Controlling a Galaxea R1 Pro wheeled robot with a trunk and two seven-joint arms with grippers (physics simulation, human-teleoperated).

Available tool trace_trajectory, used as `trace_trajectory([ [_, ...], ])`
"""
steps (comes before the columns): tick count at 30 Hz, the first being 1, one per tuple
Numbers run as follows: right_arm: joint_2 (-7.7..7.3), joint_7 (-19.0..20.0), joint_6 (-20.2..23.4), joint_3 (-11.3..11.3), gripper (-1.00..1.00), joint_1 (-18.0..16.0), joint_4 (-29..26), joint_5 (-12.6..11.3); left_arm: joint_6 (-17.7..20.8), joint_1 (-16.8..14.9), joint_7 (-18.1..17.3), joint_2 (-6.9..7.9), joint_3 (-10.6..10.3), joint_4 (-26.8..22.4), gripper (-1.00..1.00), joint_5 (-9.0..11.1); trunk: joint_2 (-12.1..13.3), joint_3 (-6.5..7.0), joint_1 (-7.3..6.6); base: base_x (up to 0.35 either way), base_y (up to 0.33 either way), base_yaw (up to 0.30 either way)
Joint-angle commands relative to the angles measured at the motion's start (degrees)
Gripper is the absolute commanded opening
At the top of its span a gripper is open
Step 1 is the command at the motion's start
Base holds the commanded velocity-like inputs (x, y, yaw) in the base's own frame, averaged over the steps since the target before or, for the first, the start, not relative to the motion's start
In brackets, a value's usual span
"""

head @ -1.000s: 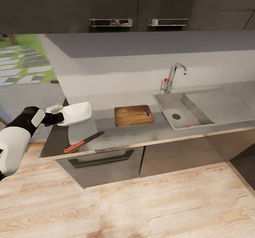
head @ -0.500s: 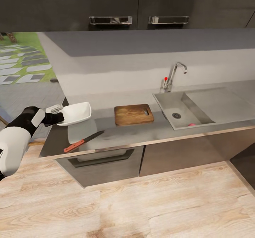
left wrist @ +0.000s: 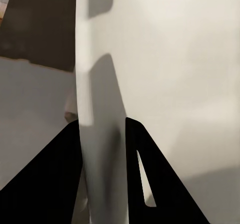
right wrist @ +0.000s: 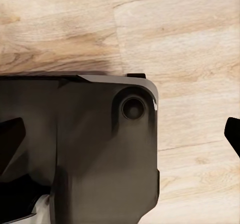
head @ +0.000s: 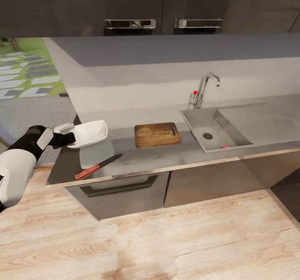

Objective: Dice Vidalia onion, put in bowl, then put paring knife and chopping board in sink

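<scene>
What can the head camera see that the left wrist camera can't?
Head view alone: the chopping board, the paring knife near the countertop edge, the sink with its tap, and something small and pinkish in the basin. Left wrist view alone: a close look at two dark fingers on either side of the bowl's wall. Shared: the white bowl, pinched at its rim by the left gripper.

Chopping board (head: pixel 157 135) wood grain – countertop (head: pixel 166 157) glossy – sink (head: pixel 216 131) steel.
</scene>
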Motion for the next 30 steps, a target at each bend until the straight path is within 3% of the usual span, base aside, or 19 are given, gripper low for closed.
trace_trajectory([
  [1,-0.06,-0.2,-0.1,0.5,1.0,0.0,-0.1,-0.5,0.2,0.0,-0.2,-0.03,0.5,-0.1,-1.0,-0.3,-0.1,-0.09,0.03,0.0,0.0,0.0],
  [30,-0.06,-0.2,-0.1,0.5,1.0,0.0,-0.1,-0.5,-1.0,0.0,-0.3,-0.28,0.5,0.6,-1.0,-0.3,-0.1,-0.09,0.03,0.0,0.0,0.0],
])
